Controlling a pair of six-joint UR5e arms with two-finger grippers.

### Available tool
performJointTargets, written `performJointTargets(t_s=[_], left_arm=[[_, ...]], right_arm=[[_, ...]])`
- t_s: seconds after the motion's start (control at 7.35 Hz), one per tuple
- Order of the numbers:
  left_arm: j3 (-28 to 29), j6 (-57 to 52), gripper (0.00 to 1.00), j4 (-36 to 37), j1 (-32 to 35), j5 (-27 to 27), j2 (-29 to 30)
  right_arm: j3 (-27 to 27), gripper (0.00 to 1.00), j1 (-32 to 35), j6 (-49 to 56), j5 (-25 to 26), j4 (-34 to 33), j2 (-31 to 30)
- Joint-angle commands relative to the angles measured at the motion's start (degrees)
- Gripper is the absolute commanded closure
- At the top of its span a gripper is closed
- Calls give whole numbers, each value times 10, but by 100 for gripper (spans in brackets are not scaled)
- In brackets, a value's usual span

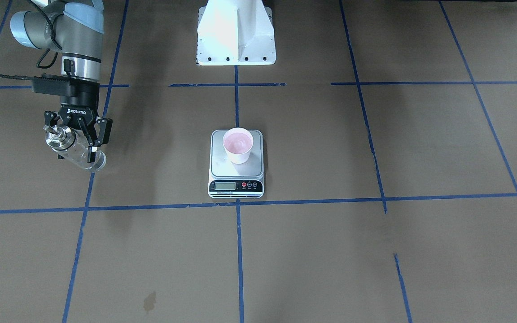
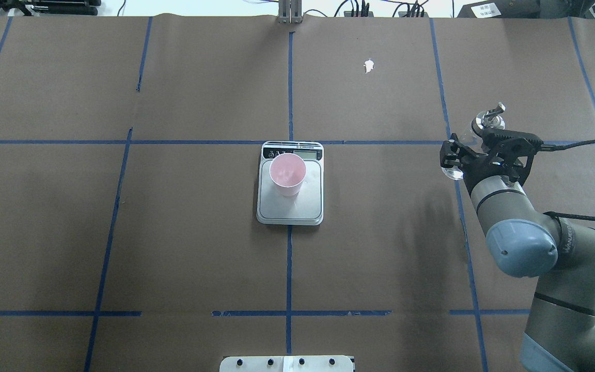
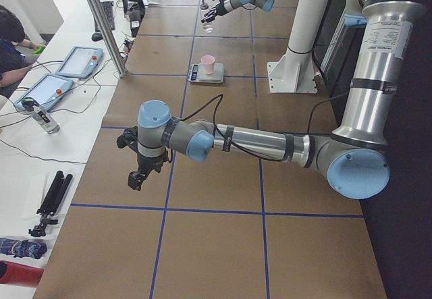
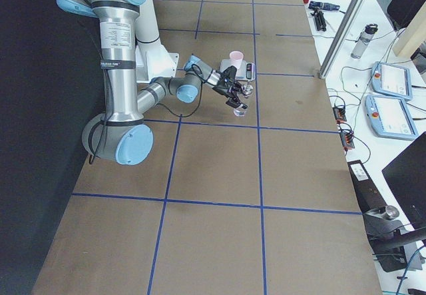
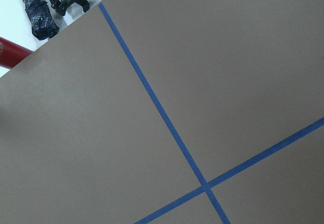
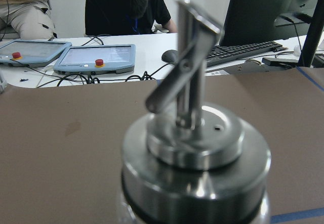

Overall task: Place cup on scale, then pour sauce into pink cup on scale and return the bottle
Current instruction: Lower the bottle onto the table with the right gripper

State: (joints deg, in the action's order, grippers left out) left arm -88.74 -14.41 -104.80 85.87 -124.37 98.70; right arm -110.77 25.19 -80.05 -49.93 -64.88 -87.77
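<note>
The pink cup point(image 1: 238, 144) stands upright on the steel platform of the scale point(image 1: 236, 169) at the table's middle; it also shows in the overhead view point(image 2: 287, 173) on the scale point(image 2: 291, 209). I cannot tell whether sauce is in the cup. My right gripper point(image 1: 75, 146) is shut on the clear glass bottle point(image 1: 81, 157) and holds it tilted above the table, well off to the scale's side. Its silver cap and spout fill the right wrist view point(image 6: 195, 153). My left gripper point(image 3: 137, 177) hangs over bare table far from the scale; it is open.
The white robot pedestal point(image 1: 236, 36) stands behind the scale. Blue tape lines point(image 2: 289, 268) cross the brown table cover. A small stain point(image 1: 149, 301) marks it. Operators and tablets point(image 6: 96, 59) sit past the far edge.
</note>
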Motion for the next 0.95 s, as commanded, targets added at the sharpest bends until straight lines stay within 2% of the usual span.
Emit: performJointTargets(t_s=[0.0,0.82], left_arm=[[-1,0,0,-1,0,0,0],[-1,0,0,-1,0,1,-1]], right_arm=[[27,100,1,-3,-1,0,0],[47,100,-3,-4,-3,0,2]])
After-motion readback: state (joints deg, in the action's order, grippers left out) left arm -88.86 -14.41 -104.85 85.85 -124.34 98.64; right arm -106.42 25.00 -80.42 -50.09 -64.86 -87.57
